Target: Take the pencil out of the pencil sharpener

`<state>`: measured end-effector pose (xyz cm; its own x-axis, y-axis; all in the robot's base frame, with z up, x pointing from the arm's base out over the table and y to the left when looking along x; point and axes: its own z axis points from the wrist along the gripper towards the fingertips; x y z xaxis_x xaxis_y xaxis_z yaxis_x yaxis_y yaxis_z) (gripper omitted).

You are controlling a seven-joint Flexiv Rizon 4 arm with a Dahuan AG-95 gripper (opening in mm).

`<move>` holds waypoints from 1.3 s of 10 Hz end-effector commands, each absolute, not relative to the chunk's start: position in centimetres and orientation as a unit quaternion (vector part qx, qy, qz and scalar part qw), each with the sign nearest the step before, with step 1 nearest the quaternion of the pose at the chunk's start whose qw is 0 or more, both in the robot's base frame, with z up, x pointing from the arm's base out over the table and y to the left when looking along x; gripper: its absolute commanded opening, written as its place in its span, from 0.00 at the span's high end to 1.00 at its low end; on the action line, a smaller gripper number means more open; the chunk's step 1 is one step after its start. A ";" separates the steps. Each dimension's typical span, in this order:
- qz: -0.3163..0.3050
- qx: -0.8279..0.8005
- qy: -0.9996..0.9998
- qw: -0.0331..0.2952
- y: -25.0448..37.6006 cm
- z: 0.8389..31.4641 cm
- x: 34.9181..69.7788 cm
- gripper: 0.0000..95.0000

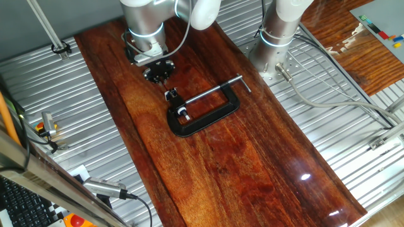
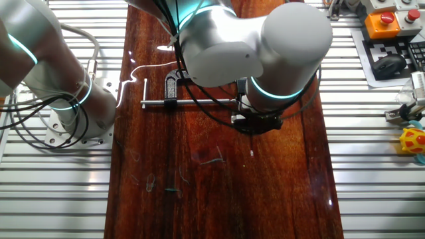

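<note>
My gripper (image 1: 160, 75) hangs over the far part of the wooden board, just beyond the black C-clamp. A thin dark pencil (image 1: 166, 86) runs from between the fingers down to the tiny silvery-white and black pencil sharpener (image 1: 170, 94), which is just off the clamp's open end. The fingers look closed on the pencil's top. In the other fixed view the gripper (image 2: 255, 126) shows under the arm's wrist. The pencil is too thin to make out there.
A large black C-clamp (image 1: 203, 116) with a long silver screw rod (image 1: 214, 91) lies mid-board; it also shows in the other fixed view (image 2: 171, 85). A second arm's base (image 1: 276, 44) stands at the right. Cables and ribbed metal table surround the dark wooden board (image 1: 252, 164).
</note>
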<state>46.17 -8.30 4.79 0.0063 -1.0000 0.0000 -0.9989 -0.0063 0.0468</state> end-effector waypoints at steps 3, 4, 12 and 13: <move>-0.017 0.717 -0.697 0.019 -9.8 5.1 46.4 1.00; -0.017 0.719 -0.695 0.020 -10.2 5.1 46.4 1.00; -0.022 0.701 -0.712 0.015 -10.9 5.2 46.5 1.00; -0.023 0.700 -0.713 0.014 -10.9 5.2 46.5 1.00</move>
